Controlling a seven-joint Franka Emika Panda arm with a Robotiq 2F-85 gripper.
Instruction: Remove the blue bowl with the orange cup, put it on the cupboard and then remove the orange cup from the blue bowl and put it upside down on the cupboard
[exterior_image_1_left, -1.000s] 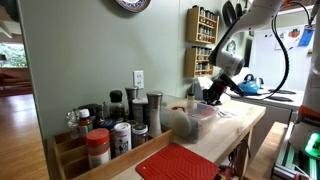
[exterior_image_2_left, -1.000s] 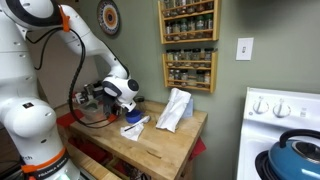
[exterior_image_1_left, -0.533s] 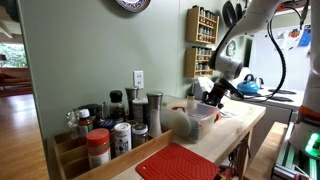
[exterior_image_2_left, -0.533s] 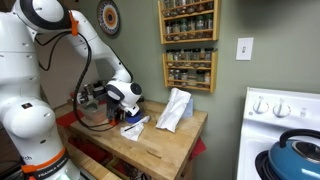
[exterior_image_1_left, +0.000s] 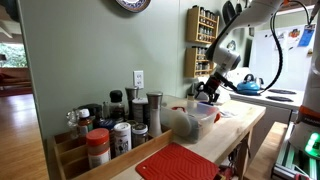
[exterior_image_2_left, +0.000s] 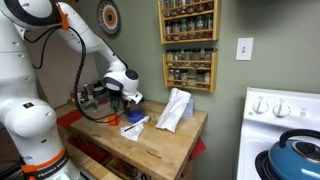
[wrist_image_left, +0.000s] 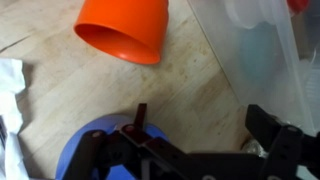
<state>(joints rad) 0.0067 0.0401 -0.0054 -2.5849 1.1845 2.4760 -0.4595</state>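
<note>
In the wrist view the orange cup (wrist_image_left: 122, 30) lies with its wide rim toward me on the pale wood top of the cupboard (wrist_image_left: 190, 90), beyond my fingers and apart from them. The blue bowl (wrist_image_left: 85, 150) lies at the lower left, partly hidden under the gripper body. My gripper (wrist_image_left: 205, 125) is open, with bare wood and part of the blue bowl between its dark fingers (wrist_image_left: 140, 118). In both exterior views the gripper (exterior_image_1_left: 207, 96) (exterior_image_2_left: 132, 101) hangs just above the cupboard top (exterior_image_1_left: 238, 125) (exterior_image_2_left: 165, 142). A small orange spot (exterior_image_2_left: 113, 120) beside it looks like the cup.
A clear plastic container (wrist_image_left: 262, 50) (exterior_image_1_left: 202, 115) stands close to my right finger. White cloth (wrist_image_left: 10, 95) (exterior_image_2_left: 175, 108) lies on the top. Spice jars and shakers (exterior_image_1_left: 112, 125), a red ridged mat (exterior_image_1_left: 180, 163), a wall spice rack (exterior_image_2_left: 188, 45) and a blue kettle (exterior_image_2_left: 295, 155) are nearby.
The jaws have gone from shut to open, letting go of the orange cup. The gripper has risen a little and drawn back from it.
</note>
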